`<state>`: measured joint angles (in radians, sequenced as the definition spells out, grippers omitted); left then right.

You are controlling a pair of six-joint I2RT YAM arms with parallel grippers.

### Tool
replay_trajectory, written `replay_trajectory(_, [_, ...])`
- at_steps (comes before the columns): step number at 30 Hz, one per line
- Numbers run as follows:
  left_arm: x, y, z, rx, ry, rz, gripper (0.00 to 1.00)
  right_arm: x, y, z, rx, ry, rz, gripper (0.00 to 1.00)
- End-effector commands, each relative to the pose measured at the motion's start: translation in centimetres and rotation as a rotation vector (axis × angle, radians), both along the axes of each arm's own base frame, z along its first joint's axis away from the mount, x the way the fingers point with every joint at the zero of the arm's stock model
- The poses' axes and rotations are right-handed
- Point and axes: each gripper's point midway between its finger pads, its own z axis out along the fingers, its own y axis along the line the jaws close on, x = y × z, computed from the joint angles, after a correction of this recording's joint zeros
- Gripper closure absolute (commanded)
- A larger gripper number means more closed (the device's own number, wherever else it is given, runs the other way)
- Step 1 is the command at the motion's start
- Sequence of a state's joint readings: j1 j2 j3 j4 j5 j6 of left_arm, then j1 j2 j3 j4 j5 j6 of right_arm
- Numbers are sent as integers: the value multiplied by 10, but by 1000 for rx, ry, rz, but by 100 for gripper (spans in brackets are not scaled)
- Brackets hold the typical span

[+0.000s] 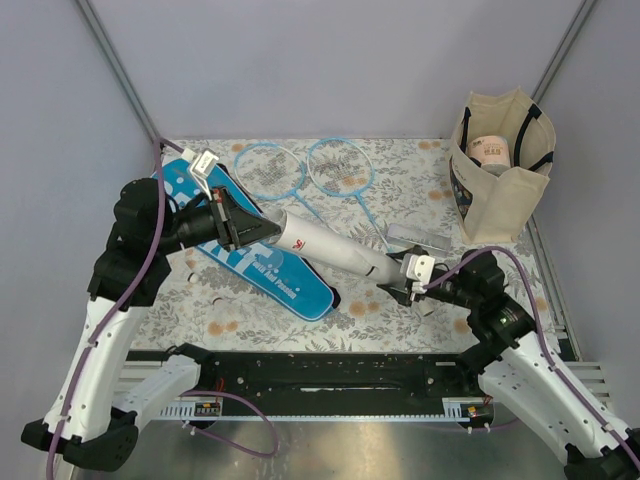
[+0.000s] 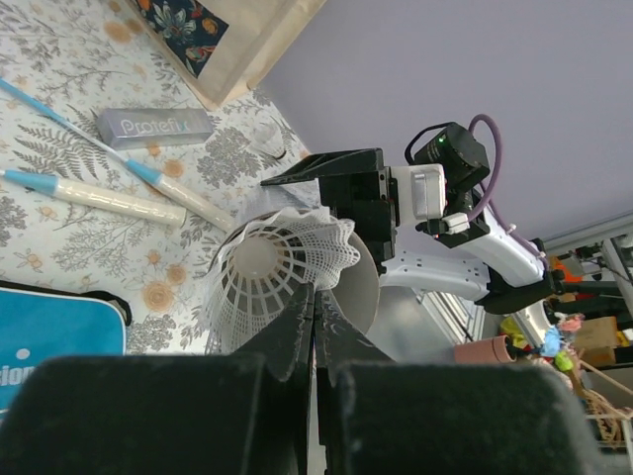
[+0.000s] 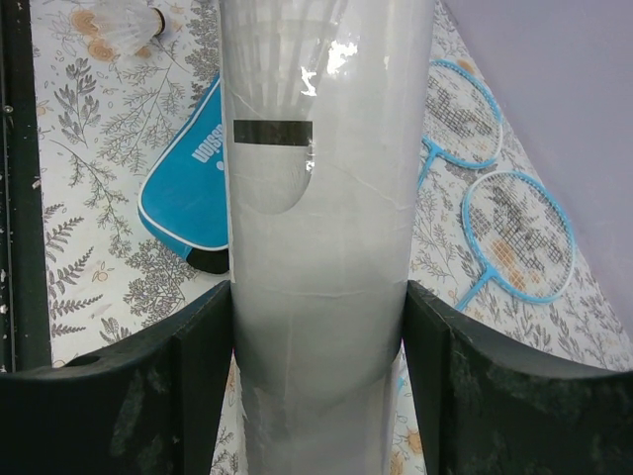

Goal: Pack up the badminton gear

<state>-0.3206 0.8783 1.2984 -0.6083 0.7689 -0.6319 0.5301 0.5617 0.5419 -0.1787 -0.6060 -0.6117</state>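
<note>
1. table (image 1: 180, 300), covered in a pale floral-print cloth; carries everything listed below.
2. blue racket-shaped fabric cover (image 1: 290, 280) with white lettering; lies flat and slantwise at left centre, its narrow end towards the near edge.
3. two light-blue-framed rackets (image 1: 268, 168) with white handles; flat at the back of the table, heads side by side, shafts slanting towards the right.
4. beige cloth tote (image 1: 505, 200) with black handles; upright in the far right corner, mouth open, well apart from the rackets.
5. white cylindrical tube (image 1: 330, 245); held in the air at a tilt, spanning from one gripper to the other above the narrow end of the cover.
6. right gripper (image 1: 400, 272); claw spread wide and clamped on the tube's lower end, one finger on each side of the tube.
7. left gripper (image 1: 272, 231); at the tube's upper open end, fingers (image 2: 297, 327) pressed fully together, tips at the skirt rim of item 9; whether the rim is nipped between them cannot be told.
8. small grey oblong box (image 1: 420, 238); on the cloth just beyond the right gripper, by a racket handle.
9. white shuttlecock (image 2: 272, 262); sits in the tube's mouth, open skirt facing the left wrist camera.
10. second white shuttlecock (image 3: 129, 22); lies on the cloth, apart from the tube.
</note>
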Motion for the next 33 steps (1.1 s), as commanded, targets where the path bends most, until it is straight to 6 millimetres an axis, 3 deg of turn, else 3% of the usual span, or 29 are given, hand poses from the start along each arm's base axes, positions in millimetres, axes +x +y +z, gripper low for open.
replay_trajectory(1, [3,-10,3,-63,-2,-56,100,2,12,36,84,-106,54,45])
replay_trajectory(12, [9,-12,-23,-32,31,-48,100,14,24,48,142,-137,73,46])
replay_trajectory(15, [11,-11,-24,-22,13,-42,98,16,27,42,149,-115,76,46])
replay_trajectory(17, [12,-8,-19,-10,-23,-26,85,16,29,38,156,-86,80,46])
replay_trajectory(22, [14,12,19,45,-178,108,38,13,30,32,170,-21,80,46])
replay_trajectory(24, [14,21,36,52,-247,161,24,14,29,30,178,-5,66,46])
replay_trajectory(29, [14,39,72,46,-413,272,9,13,32,31,215,71,56,47])
replay_trajectory(33, [13,39,72,19,-465,280,4,7,39,56,379,126,90,50])
